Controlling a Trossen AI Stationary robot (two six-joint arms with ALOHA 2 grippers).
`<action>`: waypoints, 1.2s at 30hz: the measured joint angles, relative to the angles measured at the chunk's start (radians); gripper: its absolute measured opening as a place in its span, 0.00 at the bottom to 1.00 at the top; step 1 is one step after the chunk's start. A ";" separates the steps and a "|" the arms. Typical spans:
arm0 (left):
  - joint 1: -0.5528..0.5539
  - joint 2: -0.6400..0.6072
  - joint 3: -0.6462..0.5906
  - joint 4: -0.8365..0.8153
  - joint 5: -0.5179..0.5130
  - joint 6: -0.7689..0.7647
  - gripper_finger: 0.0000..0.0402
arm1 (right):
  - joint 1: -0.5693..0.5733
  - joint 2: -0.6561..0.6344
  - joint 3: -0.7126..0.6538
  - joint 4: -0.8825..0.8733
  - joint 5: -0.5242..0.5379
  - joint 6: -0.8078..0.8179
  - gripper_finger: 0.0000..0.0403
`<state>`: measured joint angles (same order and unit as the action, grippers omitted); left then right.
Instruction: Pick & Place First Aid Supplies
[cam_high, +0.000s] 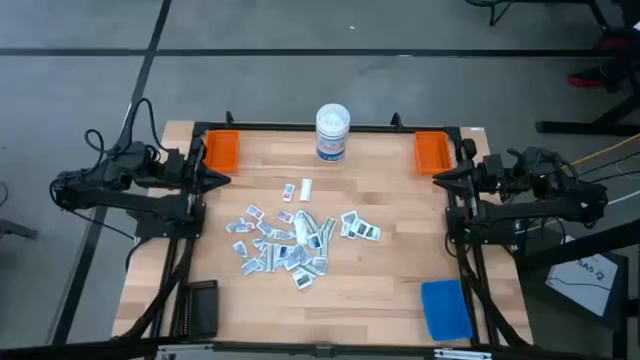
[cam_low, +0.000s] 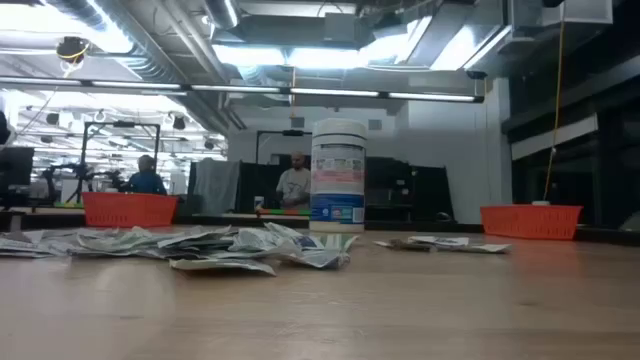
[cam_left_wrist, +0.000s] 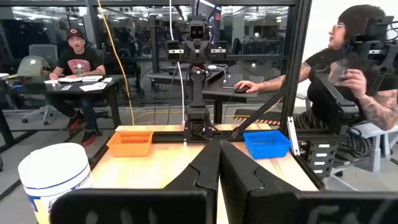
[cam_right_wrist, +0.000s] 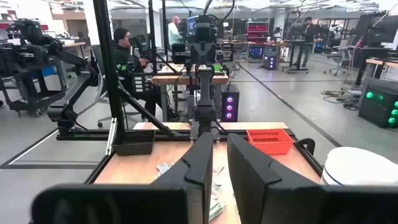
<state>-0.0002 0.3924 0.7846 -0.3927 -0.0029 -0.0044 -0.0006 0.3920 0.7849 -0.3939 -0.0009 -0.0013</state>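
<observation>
Wooden planks fill the near foreground of the table (cam_high: 380, 290), bare at the front edge apart from a blue tray (cam_high: 445, 310) at the front right corner and a black tray (cam_high: 198, 310) at the front left. Moving in, we reach the first aid supplies (cam_high: 290, 240), a loose heap of small white packets with blue-grey print spread across the middle of the table, some overlapping, a small clump (cam_high: 360, 228) lying just to the right of the main pile and two or three stray packets (cam_high: 298, 189) a little farther back. Level with the heap, out at the table's sides, both arms are parked. The left gripper (cam_high: 222, 180) points inward from the left edge, fingers pressed together, nothing between them. The right gripper (cam_high: 440, 180) mirrors it from the right edge; its fingers (cam_right_wrist: 249, 168) show a narrow gap in the wrist view and hold nothing. Both are well apart from the packets. Farther back, a white round tub (cam_high: 333, 132) with a blue label stands upright at the middle of the far edge. Flanking it in the far corners sit two orange trays, one on the left (cam_high: 221, 150) and one on the right (cam_high: 431, 152). Beyond the table, people (cam_left_wrist: 78, 62) sit at desks in the room.
</observation>
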 joint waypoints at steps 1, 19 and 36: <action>0.000 0.000 0.000 0.000 0.000 0.000 0.01 | 0.000 0.000 0.000 0.000 0.000 0.000 0.13; 0.000 0.000 0.000 0.000 0.000 0.000 0.01 | 0.000 0.000 0.000 0.000 0.000 0.000 0.13; 0.000 0.000 0.000 0.000 0.000 0.000 0.01 | 0.000 0.000 0.000 0.029 -0.001 0.000 0.13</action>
<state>-0.0006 0.3923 0.7849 -0.3927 -0.0029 -0.0044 -0.0006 0.3923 0.7849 -0.3647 -0.0017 -0.0013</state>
